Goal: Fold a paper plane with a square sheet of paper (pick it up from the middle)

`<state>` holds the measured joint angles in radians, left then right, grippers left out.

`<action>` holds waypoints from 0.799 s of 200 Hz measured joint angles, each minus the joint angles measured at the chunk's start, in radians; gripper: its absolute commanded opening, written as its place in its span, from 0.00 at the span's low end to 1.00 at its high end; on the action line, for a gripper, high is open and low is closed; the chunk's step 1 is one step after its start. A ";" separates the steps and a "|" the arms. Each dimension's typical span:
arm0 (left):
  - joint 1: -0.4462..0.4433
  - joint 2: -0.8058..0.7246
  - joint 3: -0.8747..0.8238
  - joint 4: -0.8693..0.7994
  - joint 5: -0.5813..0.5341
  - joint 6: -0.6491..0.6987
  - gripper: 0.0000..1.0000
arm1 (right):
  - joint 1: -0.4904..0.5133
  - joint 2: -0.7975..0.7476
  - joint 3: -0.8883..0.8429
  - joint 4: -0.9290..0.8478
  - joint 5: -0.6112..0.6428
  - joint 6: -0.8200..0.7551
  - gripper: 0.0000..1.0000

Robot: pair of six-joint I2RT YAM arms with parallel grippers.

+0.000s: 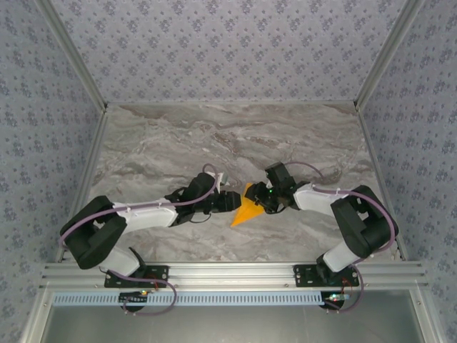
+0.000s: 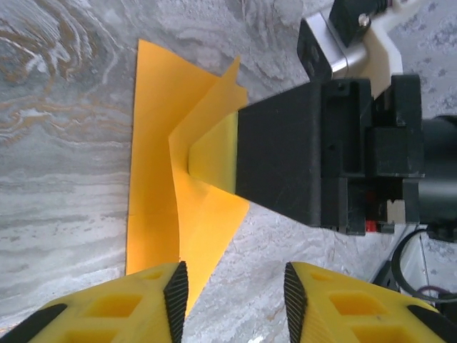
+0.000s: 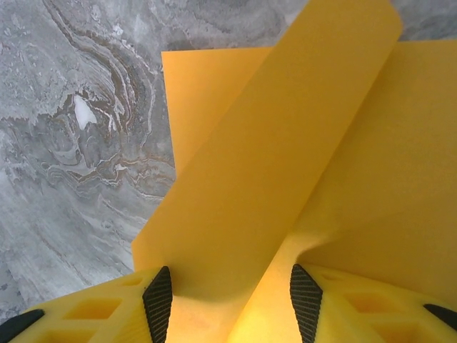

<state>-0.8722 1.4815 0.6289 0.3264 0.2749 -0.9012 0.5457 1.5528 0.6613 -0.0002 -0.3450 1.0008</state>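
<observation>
Midway across the surface (image 1: 214,136), lying between both grippers as a half-folded orange paper (image 1: 245,213), long axis and tip pointing near-left. Straddling its raised flap (image 3: 285,143) with right gripper (image 3: 230,300) jaws standing half apart, clamping nothing for certain. Hovering beside that tip with left gripper (image 2: 232,286) jaws partly open, holding nothing.

Left gripper (image 1: 230,202) and right gripper (image 1: 263,199) sit nose to nose mid-table, blocking the centre; a raised flap of the paper plane (image 1: 246,212) stands between the right one's spread fingers; the far marble table (image 1: 235,132) is wide open; patterned walls (image 1: 43,107) hem both sides.
</observation>
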 measured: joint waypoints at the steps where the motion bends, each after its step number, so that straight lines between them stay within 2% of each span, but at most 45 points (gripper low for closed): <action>1: 0.000 0.000 0.000 -0.001 0.003 0.002 0.35 | 0.000 0.000 0.001 -0.001 0.000 0.000 0.53; 43: 0.000 0.069 0.037 -0.012 0.069 0.002 0.19 | 0.010 0.009 0.022 -0.033 0.018 0.000 0.53; 90: 0.000 0.153 0.075 -0.014 0.101 -0.002 0.15 | 0.018 0.016 0.041 -0.065 0.039 0.000 0.53; 116: 0.000 0.187 0.097 -0.028 0.100 -0.002 0.09 | 0.021 0.022 0.052 -0.086 0.050 0.000 0.48; 160: 0.002 0.243 0.111 -0.047 0.099 -0.002 0.06 | 0.024 0.031 0.067 -0.114 0.065 0.001 0.46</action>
<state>-0.8707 1.7241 0.7403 0.2790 0.3737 -0.9035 0.5701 1.5833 0.7280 -0.1139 -0.2802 1.0016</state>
